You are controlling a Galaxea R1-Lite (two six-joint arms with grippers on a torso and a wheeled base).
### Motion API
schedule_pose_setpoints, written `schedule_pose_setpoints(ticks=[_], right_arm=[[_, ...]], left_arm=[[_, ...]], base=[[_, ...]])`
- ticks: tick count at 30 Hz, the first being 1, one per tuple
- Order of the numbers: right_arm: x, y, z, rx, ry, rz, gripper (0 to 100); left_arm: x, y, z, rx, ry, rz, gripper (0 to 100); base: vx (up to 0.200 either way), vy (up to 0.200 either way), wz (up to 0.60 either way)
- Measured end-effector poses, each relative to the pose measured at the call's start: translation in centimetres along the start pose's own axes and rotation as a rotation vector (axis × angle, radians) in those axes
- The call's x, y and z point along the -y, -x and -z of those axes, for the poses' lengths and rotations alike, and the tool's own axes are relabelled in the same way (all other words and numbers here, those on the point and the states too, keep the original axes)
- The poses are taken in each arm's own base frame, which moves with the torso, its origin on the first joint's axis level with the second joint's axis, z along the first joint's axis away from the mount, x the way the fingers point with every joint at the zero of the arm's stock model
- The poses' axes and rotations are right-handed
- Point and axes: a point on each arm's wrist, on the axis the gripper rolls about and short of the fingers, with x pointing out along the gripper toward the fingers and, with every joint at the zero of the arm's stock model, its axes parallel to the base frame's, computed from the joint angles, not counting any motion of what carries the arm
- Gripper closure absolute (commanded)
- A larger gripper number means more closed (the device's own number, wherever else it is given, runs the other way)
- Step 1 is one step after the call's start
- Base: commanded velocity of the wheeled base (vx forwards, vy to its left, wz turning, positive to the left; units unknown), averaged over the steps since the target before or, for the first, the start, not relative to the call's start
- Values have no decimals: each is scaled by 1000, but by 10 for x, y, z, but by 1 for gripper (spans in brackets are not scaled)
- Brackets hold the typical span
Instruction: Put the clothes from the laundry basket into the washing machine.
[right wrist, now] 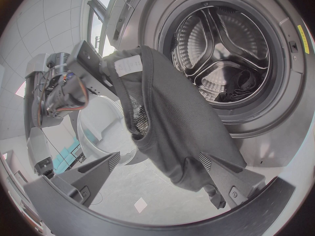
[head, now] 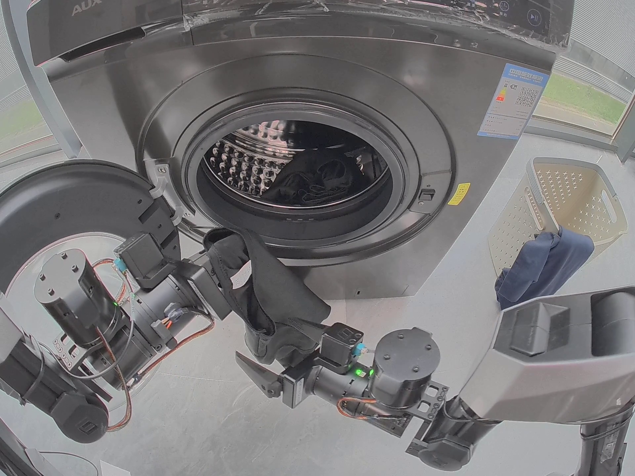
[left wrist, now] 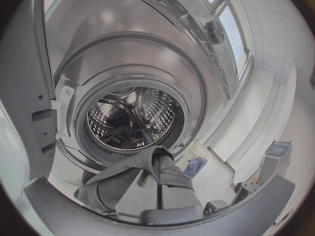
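A black garment (head: 278, 299) hangs in front of the washing machine (head: 423, 100), below its round opening. My left gripper (head: 217, 251) is shut on the garment's top edge, and its fingers (left wrist: 170, 194) pinch the cloth's hem. My right gripper (head: 278, 357) stands open lower down. The garment's (right wrist: 177, 122) bottom end hangs between its fingers and rests against one fingertip (right wrist: 213, 167). Dark clothes (head: 314, 176) lie inside the steel drum (left wrist: 131, 118). A beige laundry basket (head: 582, 199) stands on the floor at the right, with a blue garment (head: 546, 266) draped over its rim.
The washer door (head: 73, 213) stands swung open at the left, close behind my left arm. Bare grey floor (head: 423, 299) lies between the machine and the basket. Windows and a white tiled wall (left wrist: 279, 49) run along the sides.
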Motion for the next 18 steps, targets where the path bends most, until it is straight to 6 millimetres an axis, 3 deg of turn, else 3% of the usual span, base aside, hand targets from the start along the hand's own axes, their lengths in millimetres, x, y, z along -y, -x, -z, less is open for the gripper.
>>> schedule_pose_setpoints(ticks=[7, 8, 18], right_arm=[[10, -28, 8, 50, 8, 14, 0], [12, -30, 9, 55, 9, 17, 100], [24, -42, 7, 98, 6, 51, 100]], left_arm=[[0, 0, 0, -1, 1, 1, 100], [0, 0, 0, -2, 1, 1, 100], [0, 0, 0, -1, 1, 1, 100]], base=[[0, 0, 0], [0, 0, 0], [0, 0, 0]])
